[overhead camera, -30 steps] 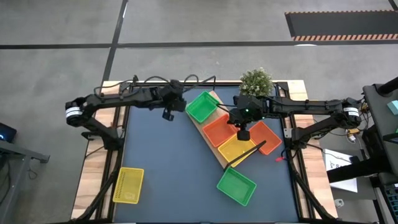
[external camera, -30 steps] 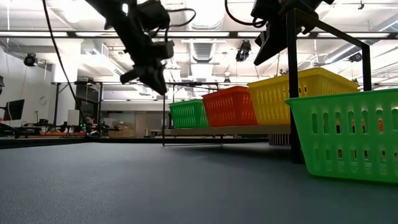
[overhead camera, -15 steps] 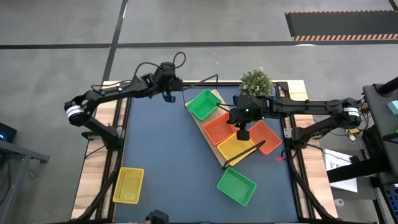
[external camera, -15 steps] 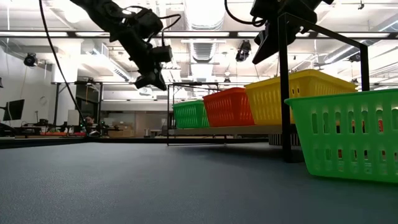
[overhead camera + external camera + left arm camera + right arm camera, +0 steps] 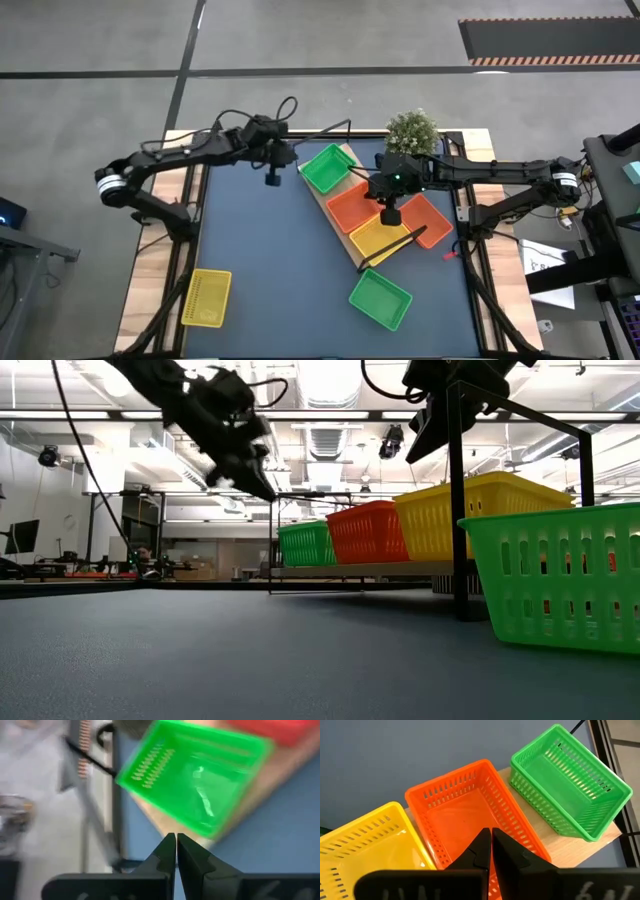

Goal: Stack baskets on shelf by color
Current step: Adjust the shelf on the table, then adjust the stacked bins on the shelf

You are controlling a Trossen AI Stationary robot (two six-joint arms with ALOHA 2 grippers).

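- The shelf [image 5: 346, 236], a light-wood board, lies slantwise at the surface's centre-right, running from 11 o'clock toward 5 o'clock.
- On it sit, in a row, a green basket [image 5: 323, 171], an orange basket [image 5: 351, 209] and a yellow basket [image 5: 377, 242], all upright.
- Another orange basket [image 5: 431, 220] lies at 3 o'clock, beside the shelf.
- Another green basket [image 5: 380, 298] sits at 5 o'clock.
- Another yellow basket [image 5: 204, 297] lies well apart at 8 o'clock.

A small green potted plant [image 5: 411, 130] sits at the upper middle of the high view. A black-and-orange striped floor mat [image 5: 548, 40] lies at upper right. A dark monitor [image 5: 22, 536] stands far left in the low view.
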